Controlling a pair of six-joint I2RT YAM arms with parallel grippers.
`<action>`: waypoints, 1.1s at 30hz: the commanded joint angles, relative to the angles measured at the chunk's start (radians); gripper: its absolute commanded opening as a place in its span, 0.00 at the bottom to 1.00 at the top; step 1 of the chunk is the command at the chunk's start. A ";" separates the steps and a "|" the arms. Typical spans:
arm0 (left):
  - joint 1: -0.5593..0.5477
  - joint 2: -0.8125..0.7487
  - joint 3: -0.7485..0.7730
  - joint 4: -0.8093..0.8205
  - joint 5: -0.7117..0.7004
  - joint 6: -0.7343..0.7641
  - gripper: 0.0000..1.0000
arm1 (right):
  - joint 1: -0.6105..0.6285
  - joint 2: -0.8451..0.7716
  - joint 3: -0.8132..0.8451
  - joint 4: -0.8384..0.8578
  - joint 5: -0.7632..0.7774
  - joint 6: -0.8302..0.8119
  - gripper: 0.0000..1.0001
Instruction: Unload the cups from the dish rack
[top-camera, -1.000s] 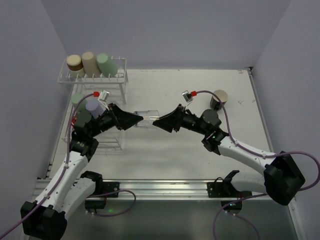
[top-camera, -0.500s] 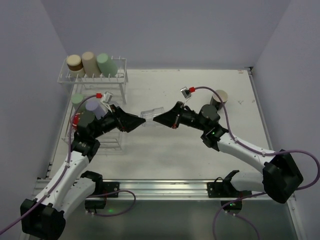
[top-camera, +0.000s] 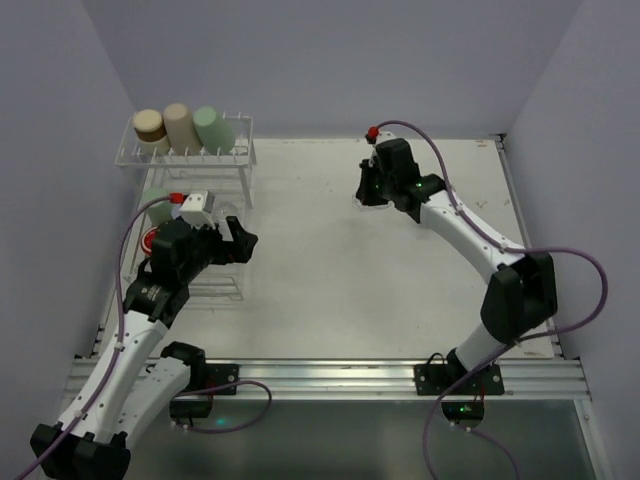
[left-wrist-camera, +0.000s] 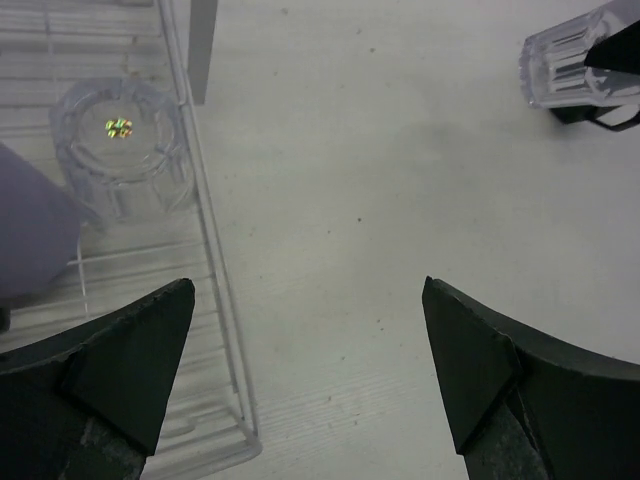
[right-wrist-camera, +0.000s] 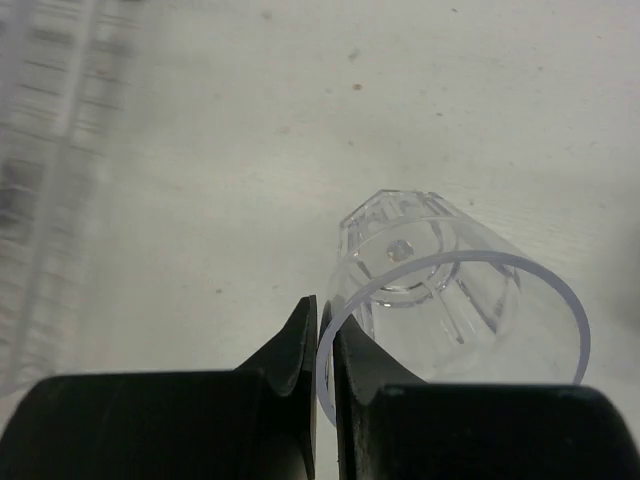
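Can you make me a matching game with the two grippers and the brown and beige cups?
1 left gripper
2 right gripper
3 brown cup
4 beige cup

A middle of the row on the rack shelf
B jaws wide open, empty
C left end of that row
D jaws shut on a clear cup rim

Pairs: 1-B, 2-D, 3-C, 4-A

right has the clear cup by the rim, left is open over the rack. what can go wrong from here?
1. The right gripper pinches only the thin rim of the tilted clear cup; it may pivot or slip.
2. The open left gripper straddles the edge of the dish rack; reaching for the racked clear cup, a finger could catch wire or nudge the purple cup beside it.
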 joint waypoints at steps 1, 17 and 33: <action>-0.003 -0.007 -0.042 -0.050 -0.133 0.084 1.00 | 0.004 0.169 0.154 -0.274 0.219 -0.170 0.00; 0.002 0.019 -0.057 -0.025 -0.134 0.097 0.99 | -0.056 0.467 0.372 -0.351 0.174 -0.259 0.08; 0.014 0.085 0.041 -0.045 -0.364 0.015 0.96 | -0.054 0.054 0.095 -0.134 0.056 -0.144 0.78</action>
